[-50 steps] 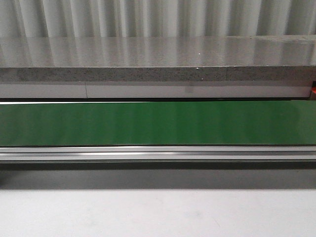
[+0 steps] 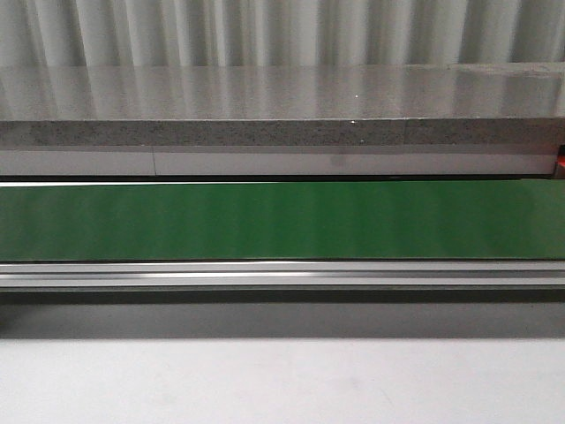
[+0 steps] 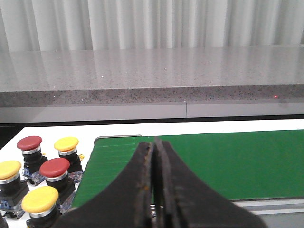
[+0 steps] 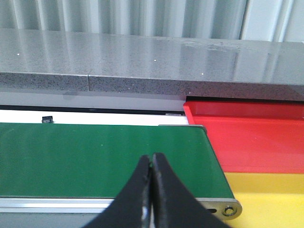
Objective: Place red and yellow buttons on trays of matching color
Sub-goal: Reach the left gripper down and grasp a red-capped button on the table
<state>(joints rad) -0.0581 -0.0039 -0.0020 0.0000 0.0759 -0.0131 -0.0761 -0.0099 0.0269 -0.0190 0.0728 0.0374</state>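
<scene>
- Red and yellow push buttons (image 3: 40,183) stand clustered on the counter beside the green conveyor belt's (image 2: 282,221) left end, within the left arm's reach.
- Left pincer (image 3: 154,190) is clenched, empty, over the belt.
- Right pincer (image 4: 152,190) is likewise clenched and empty.
- Red tray (image 4: 251,137) and yellow tray (image 4: 266,197) sit side by side at the belt's right end, ready for sorting.

Three views, shared green belt (image 2: 282,221)
</scene>
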